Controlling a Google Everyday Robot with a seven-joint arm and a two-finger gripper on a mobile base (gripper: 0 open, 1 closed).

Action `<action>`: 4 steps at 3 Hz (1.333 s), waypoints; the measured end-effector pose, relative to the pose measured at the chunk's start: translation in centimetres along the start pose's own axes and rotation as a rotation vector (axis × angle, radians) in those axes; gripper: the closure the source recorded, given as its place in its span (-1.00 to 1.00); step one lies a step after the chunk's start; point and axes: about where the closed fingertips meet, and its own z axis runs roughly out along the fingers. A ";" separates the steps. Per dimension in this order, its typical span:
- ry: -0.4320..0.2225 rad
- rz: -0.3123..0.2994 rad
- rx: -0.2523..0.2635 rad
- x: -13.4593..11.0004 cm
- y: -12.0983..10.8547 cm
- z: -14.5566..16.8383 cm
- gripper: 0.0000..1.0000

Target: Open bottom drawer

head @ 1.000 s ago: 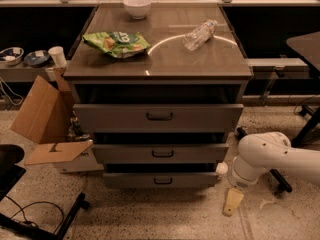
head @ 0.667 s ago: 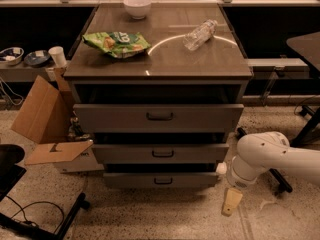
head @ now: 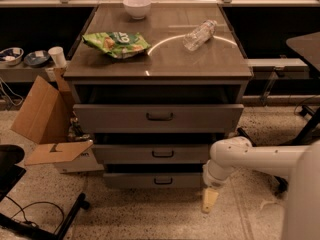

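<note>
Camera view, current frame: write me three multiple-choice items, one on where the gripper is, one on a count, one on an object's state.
1. Where is the gripper?
A. Above the cabinet top.
B. Low near the floor, just right of the bottom drawer.
C. Inside the top drawer.

2. How many drawer fronts does the cabinet show?
A. Two.
B. Five.
C. Three.

3. How does the plastic bottle sit?
A. Lying on its side.
B. Upright.
C. Held in the gripper.

Answers:
1 B: it hangs from the white arm beside that drawer's right end.
2 C: three grey fronts are stacked one above another.
3 A: it lies lengthwise on top of the cabinet.
</note>
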 end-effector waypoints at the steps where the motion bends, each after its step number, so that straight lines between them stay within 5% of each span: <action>1: -0.003 -0.048 0.000 -1.6 -2.3 5.2 -1.00; 4: 0.056 -0.100 -0.008 -1.7 -8.4 17.1 -1.00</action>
